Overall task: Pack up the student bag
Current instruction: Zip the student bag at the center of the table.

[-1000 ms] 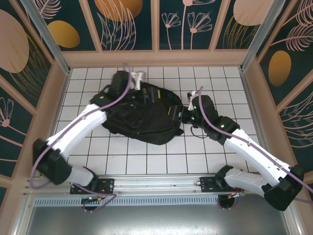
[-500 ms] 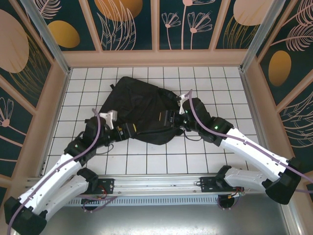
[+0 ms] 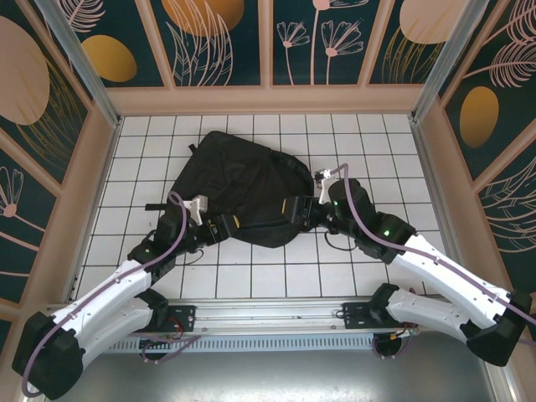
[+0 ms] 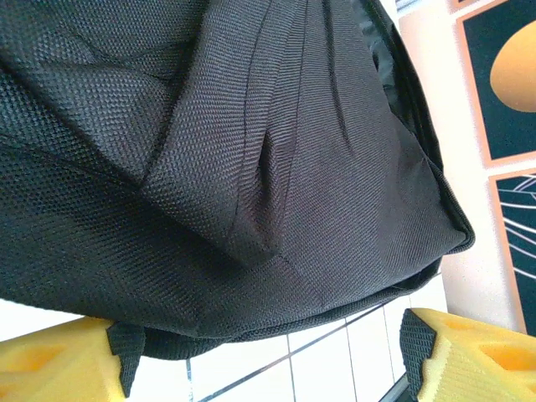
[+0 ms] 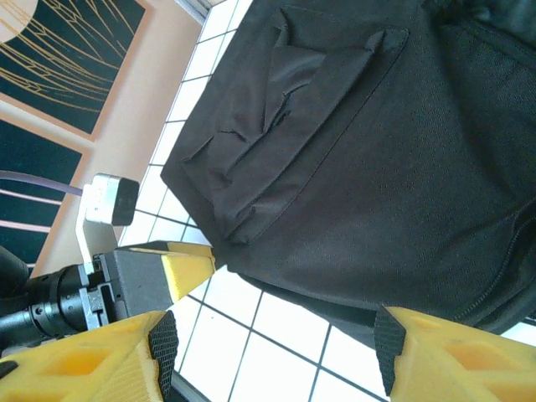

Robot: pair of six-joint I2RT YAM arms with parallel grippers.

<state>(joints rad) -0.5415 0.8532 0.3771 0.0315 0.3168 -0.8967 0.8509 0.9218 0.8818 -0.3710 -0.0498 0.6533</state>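
Left claw point(image 4: 268, 352) & right claw point(image 5: 276, 335) are both released at near edge of black soft-fabric student bag point(image 3: 243, 180); closing now prob pinches loose cloth only, so bag just drags.

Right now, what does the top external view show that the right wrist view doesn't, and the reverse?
Top external: the student bag's whole outline, lying flat. Right wrist: close detail of folds and stitching on a flat pocket of the bag. Both: the bag, the white tiled table, and the open left gripper by the bag's near edge.
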